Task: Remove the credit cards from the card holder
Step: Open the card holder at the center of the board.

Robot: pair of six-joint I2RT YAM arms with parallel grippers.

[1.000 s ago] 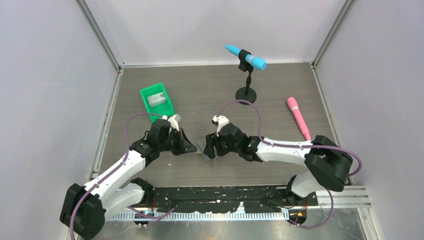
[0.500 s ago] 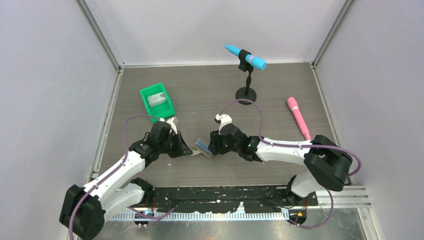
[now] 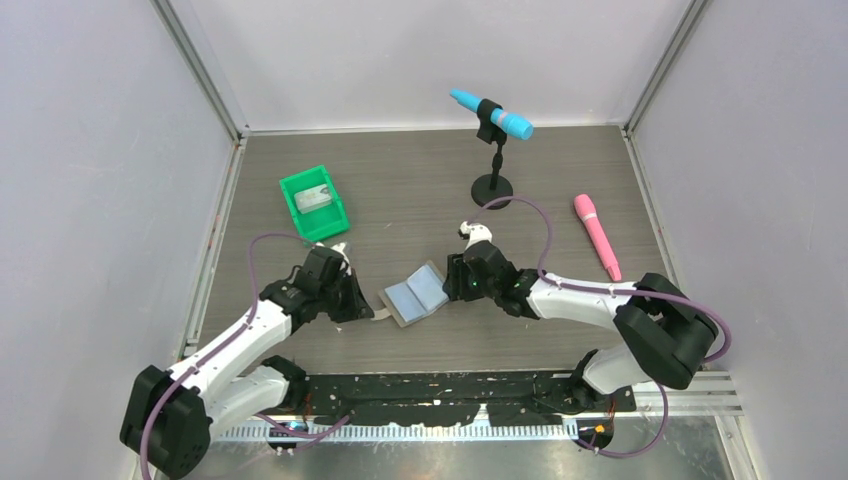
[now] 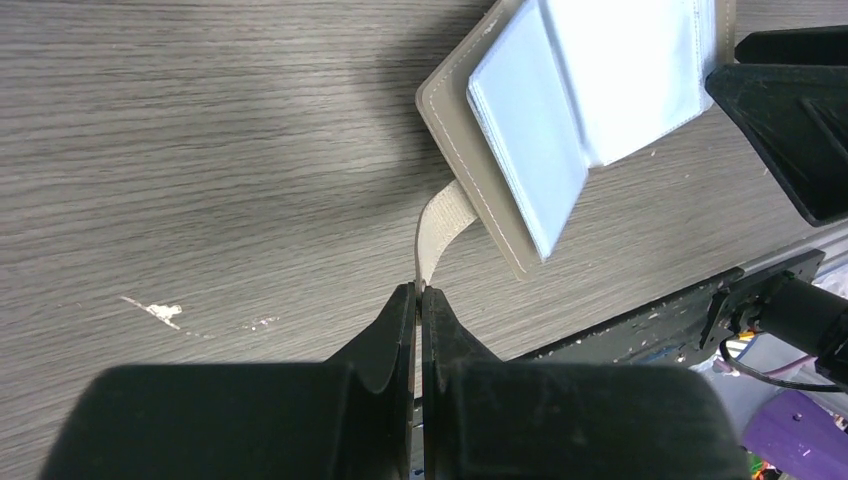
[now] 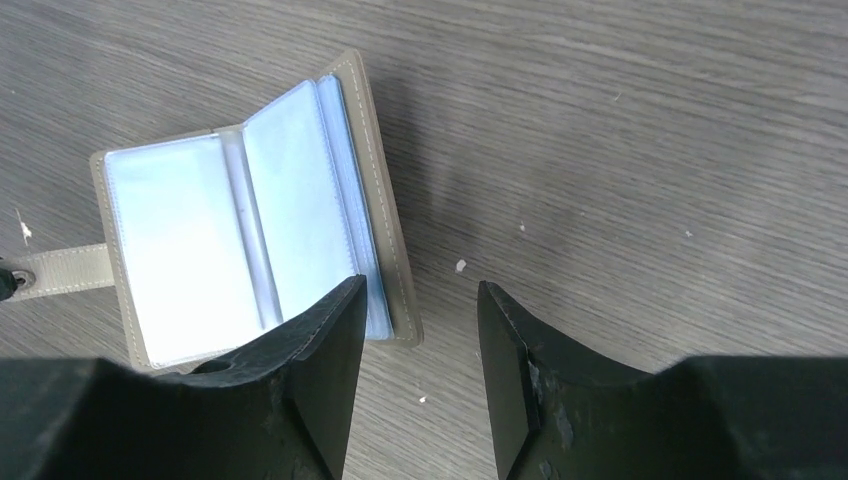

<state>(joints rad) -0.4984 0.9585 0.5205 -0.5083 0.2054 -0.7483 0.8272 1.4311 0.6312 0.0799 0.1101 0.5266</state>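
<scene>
The card holder [image 3: 417, 293] lies spread open on the table, pale blue pockets [image 5: 200, 240] facing up, grey cover [image 4: 470, 150] underneath. Its small grey tab [image 4: 440, 225] sticks out toward my left gripper [image 4: 418, 290], which is shut on the tab's end. My right gripper [image 5: 420, 290] hovers open at the holder's right edge [image 5: 385, 250], with the cover's grey corner showing between its fingers. The credit cards are hidden; the pockets show only pale blue sleeves.
A green bin [image 3: 335, 205] at the back left holds a flat grey rectangle [image 3: 313, 197]. A blue microphone on a black stand [image 3: 492, 185] is at the back centre. A pink microphone [image 3: 597, 235] lies at the right. The black rail [image 3: 450, 385] runs along the near edge.
The holder, earlier raised and half-folded between both grippers, now lies open flat. My right gripper has drawn back to the right and its jaws have narrowed. The left still pinches the tab.
</scene>
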